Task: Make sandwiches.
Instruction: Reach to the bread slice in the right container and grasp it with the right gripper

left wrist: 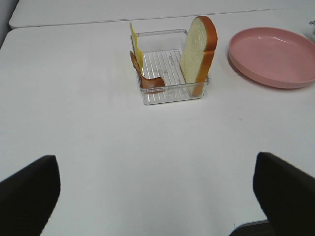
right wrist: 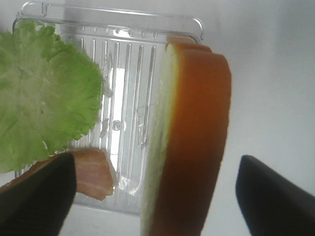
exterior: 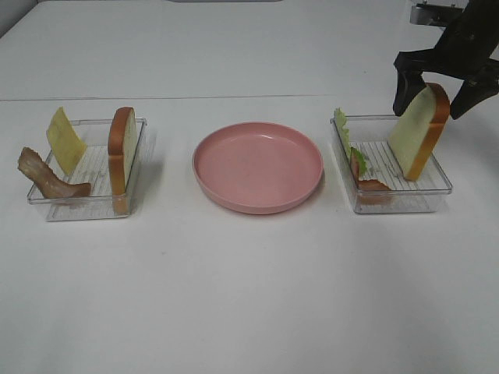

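left gripper: your black fingers stand wide apart, nothing between them, hanging back over bare white table, well short of the left tray.
left clear plastic tray: ribbed floor; holds a flat yellow cheese square leaning upright, a wavy brown-red bacon strip hanging over the outer wall, and an upright white bread slice with orange-brown crust against the wall nearest the plate.
pink round plate: in the middle between the trays, nothing on it; no sandwich stacked yet.
right clear plastic tray: frilly green lettuce leaf standing at the plate-side wall, a second brown-red bacon strip low beside it, second white bread slice with orange-brown crust upright at the far side.
right gripper: your black fingers straddle the top of that second slice, one on each side, gap visible both sides in the wrist view, so not clamped, open around it.
step: picking the first bread slice, the base of the sandwich; task looks barely begun.
next: likely you close on the slice across its faces, lift straight clear of the tray wall, carry it over to the plate, lay it flat.
watch: slice is tilted, a grip near the crust edge could let it swing or drag the tray.
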